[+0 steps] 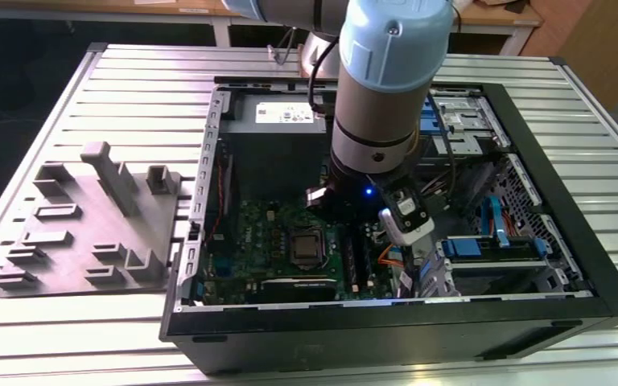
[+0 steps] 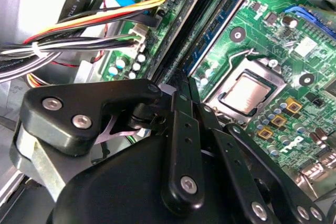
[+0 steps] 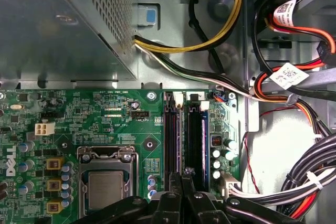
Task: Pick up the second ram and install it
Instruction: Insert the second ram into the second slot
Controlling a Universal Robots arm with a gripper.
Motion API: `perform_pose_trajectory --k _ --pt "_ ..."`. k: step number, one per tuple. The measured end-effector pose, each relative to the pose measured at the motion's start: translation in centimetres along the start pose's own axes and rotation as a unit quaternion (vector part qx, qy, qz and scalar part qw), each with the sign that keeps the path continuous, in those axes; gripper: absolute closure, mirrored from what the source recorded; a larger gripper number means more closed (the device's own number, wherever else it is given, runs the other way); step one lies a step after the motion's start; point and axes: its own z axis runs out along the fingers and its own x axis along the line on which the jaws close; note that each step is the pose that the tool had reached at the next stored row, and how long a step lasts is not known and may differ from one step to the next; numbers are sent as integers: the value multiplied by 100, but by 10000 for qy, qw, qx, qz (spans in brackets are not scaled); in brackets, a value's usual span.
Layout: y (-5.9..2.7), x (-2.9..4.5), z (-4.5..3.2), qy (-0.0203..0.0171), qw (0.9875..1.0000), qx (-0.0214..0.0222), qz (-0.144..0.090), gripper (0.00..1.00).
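Down inside the open computer case point(image 1: 566, 265), the gripper point(image 3: 181, 190) is clenched on the second ram point(image 3: 182, 174), held edge-on directly over the green board's point(image 3: 121, 119) memory slots point(image 3: 172, 135), its long axis parallel to them.

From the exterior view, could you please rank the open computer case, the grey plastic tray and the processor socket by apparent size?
1. Computer case, largest.
2. Grey plastic tray.
3. Processor socket, smallest by far.

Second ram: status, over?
Gripper low over memory slots. Holding second ram: cannot tell. Cable bundle close beside slots.
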Motion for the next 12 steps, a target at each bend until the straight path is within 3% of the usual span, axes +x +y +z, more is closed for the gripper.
perform_pose_trajectory --k 3,4,9,12 --pt "0 0 2 -1 10000 -2 0 87" --pt "0 0 3 -1 10000 -3 0 81" --pt "1 -1 -8 0 10000 0 0 81" --pt "6 -5 -112 -1 10000 -1 0 81"
